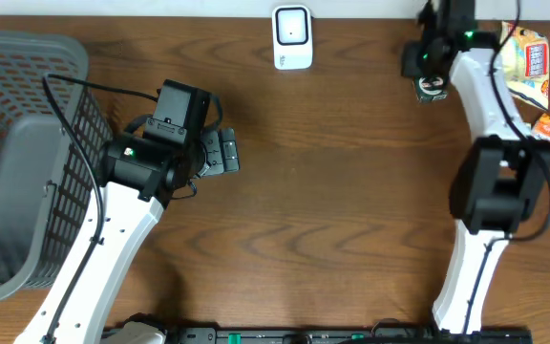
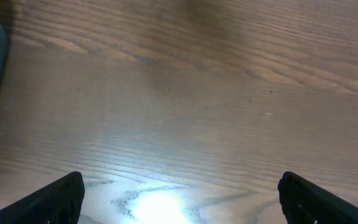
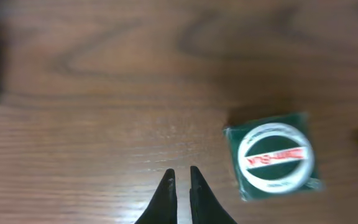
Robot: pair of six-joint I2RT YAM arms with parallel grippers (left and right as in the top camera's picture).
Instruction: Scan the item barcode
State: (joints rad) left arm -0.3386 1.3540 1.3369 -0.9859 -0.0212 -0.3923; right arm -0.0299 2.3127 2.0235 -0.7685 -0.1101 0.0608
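Hovering well to the right of the white barcode scanner, the right pincer is clenched, with nothing between its fingers.

Task item: small green box, round white label facing up. It sits on the wood surface, also well right of the scanner. It lies just beside the clenched tips and, as far as the wrist view shows, does not touch them.

Left pincer: released, fingers spread wide, holding nothing. It sits left of and below the scanner in the overhead view. A grey wire basket lies farther left of the scanner.

Judgement: grasp not yet made, scan not begun.

Risks from here:
- The tips are shut and offset from the box. Coming down like this would shove or tip the box, not capture it. Cause: no opening, no centring.
- The box looks small and light. One-sided contact could slide it toward the snack packets, farther right of the scanner.
- No barcode shows on the top face, and I cannot tell which side carries it. Covering that side with a finger, or presenting the wrong face, would likely give no read.
- The right wrist view is blurred, so the offset is only a rough estimate.
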